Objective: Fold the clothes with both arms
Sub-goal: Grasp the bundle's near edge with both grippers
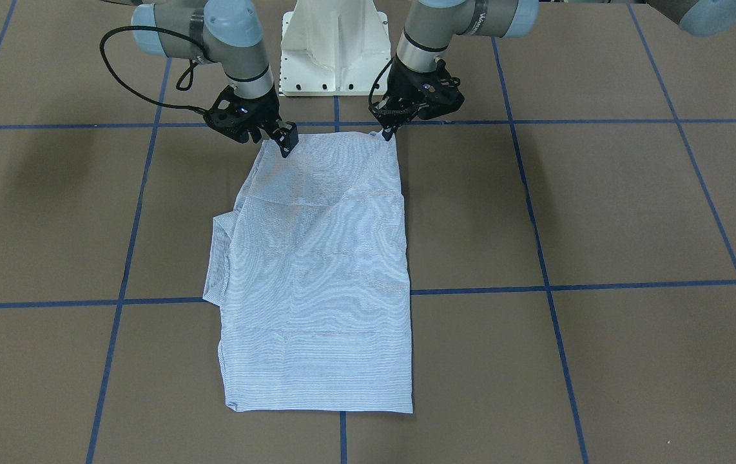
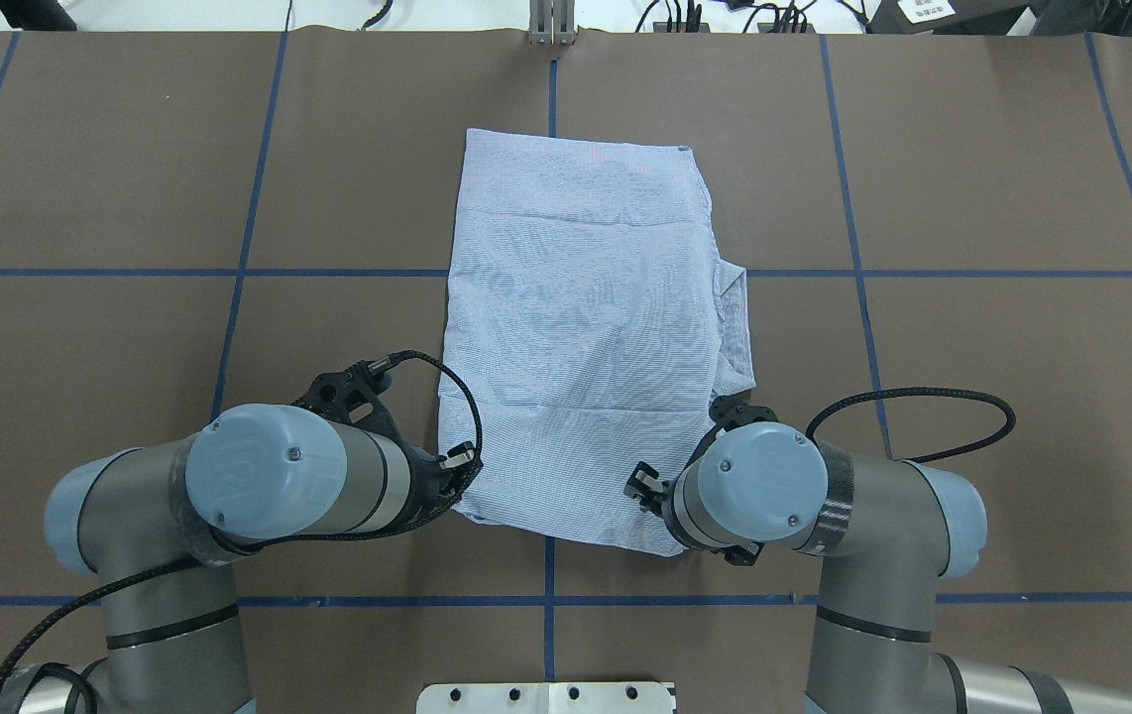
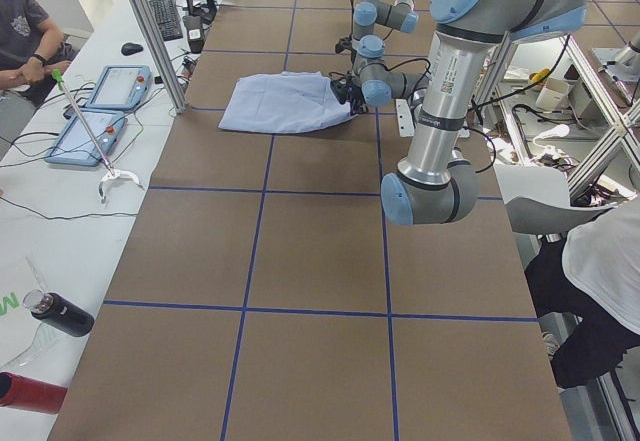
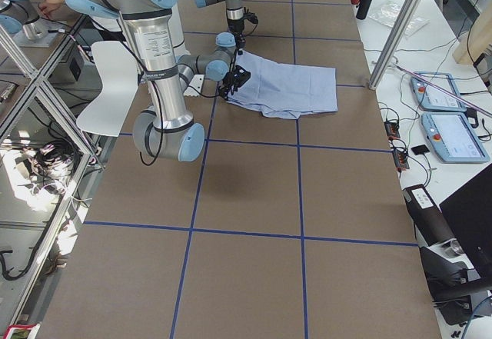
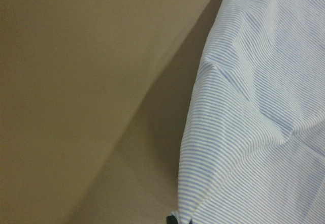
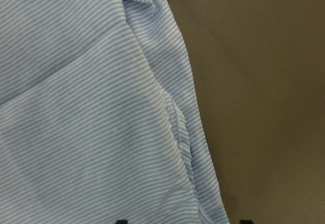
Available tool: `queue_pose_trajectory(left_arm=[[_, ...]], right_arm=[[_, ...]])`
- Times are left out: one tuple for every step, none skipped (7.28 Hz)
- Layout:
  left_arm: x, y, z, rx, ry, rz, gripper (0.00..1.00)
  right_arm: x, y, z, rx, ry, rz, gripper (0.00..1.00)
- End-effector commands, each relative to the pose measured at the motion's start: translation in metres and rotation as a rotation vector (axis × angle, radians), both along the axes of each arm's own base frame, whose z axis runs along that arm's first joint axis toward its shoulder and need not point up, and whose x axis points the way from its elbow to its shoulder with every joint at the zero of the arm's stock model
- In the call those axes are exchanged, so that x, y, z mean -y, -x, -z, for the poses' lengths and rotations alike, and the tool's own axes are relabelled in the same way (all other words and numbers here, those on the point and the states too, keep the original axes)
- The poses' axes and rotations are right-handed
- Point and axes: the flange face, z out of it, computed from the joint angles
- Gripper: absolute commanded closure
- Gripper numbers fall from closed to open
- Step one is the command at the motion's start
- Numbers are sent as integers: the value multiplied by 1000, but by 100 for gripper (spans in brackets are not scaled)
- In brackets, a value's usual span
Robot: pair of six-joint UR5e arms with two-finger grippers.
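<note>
From my desk, the shirt [image 1: 323, 270] lies flat on the brown table [image 1: 600, 206]. It is already narrowed into a long rectangle that fills the centre of the front-facing view. Its long axis runs straight down that frame, from the hem by the robot's base at the top to the far edge near the bottom.

Both claws sit at the top end, one on each corner. The left gripper [image 1: 388, 132] is at the upper right corner of the cloth and the right gripper [image 1: 285, 143] at the upper left. Neither arm is nearer than the other, and the rest of the garment stretches away from them across the table.

In the right wrist view, two dark tips stand wide apart along the bottom edge with the striped hem running down between them. I call that claw released, straddling the edge without a grip. The left wrist view gives me only one dark speck at the bottom, with the cloth raised off the table and a shadow under it. I read that claw as clenched on its corner, though the view is too thin for me to be sure.

As I judge it, the coming fold turns on that axis. Both corners have to travel together, straight down the frame along the shirt's length towards the far edge, so the right claw must bite first.
</note>
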Motion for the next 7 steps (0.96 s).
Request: queue_pose_trajectory(left_arm=[[0,1,1,-2,0,0,100],[-1,1,1,-2,0,-2,100],[-1,1,2,-2,0,-2,100],[0,1,1,-1,1,0,100],[0,2,2,-2,0,0,100],[0,2,1,-1,1,0,100],[-1,3,3,-5,0,1,100]], right_arm=[[0,6,-9,-19,7,3,21],[0,6,-10,-22,7,4,22],[0,6,-9,-20,9,4,23],[0,7,-9,-20,10,5,31],[-1,6,-9,-18,11,6,52],[-1,6,-8,-17,15,10,85],[0,5,-8,-15,15,8,100]])
